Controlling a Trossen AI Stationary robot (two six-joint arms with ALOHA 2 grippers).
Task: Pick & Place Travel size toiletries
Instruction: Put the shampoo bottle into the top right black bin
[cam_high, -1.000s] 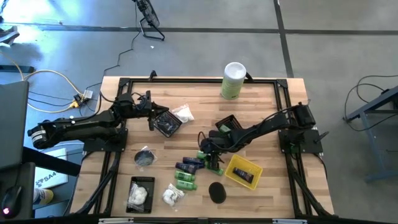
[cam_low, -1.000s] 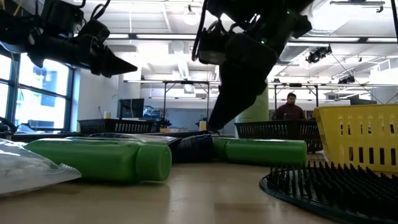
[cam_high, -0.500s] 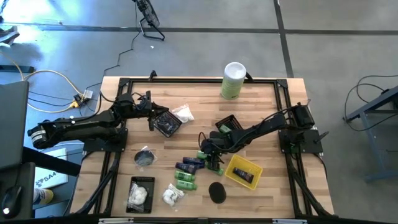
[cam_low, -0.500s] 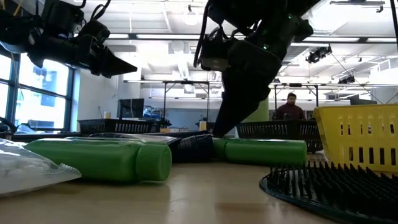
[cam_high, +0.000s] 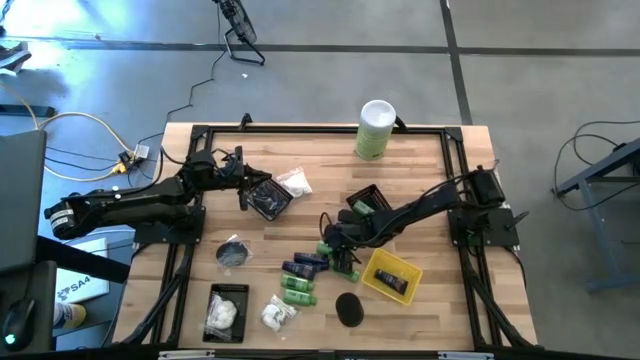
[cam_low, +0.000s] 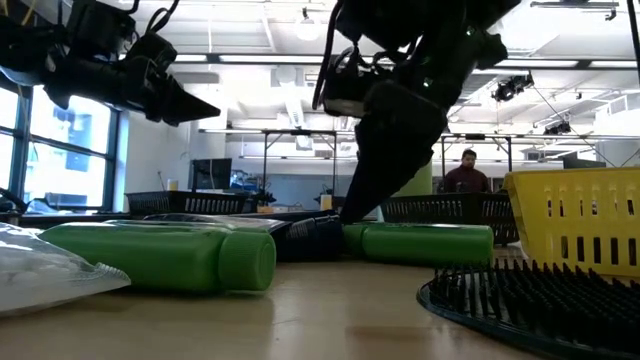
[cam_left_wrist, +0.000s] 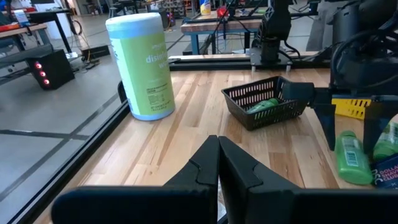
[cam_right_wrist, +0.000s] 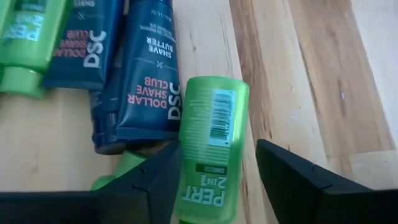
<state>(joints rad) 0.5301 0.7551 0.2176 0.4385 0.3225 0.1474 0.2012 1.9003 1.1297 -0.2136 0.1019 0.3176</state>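
The right gripper (cam_high: 338, 248) is down at the middle of the table, among the cluster of green bottles and navy tubes (cam_right_wrist: 146, 68) that lies between the black basket (cam_high: 366, 200) and the yellow basket (cam_high: 392, 275). Its wrist view shows the two fingers (cam_right_wrist: 152, 180) about half open, one on each side of a green bottle (cam_right_wrist: 211, 134) lying flat on the wood with its label up. There is a gap on both sides, so nothing is gripped yet. The bottle rests against a navy tube on one side and has bare wood on the other.

This looks like the reach-and-grasp step of a pick. Next, I'd judge, the fingers need to settle a little lower and close squarely on the bottle without catching the tube beside it, then lift toward a basket.

The left gripper (cam_left_wrist: 217, 165) hangs above the table's far left part, near a white packet (cam_high: 294, 183), fingers pressed together and empty. More toiletries lie along the near edge.
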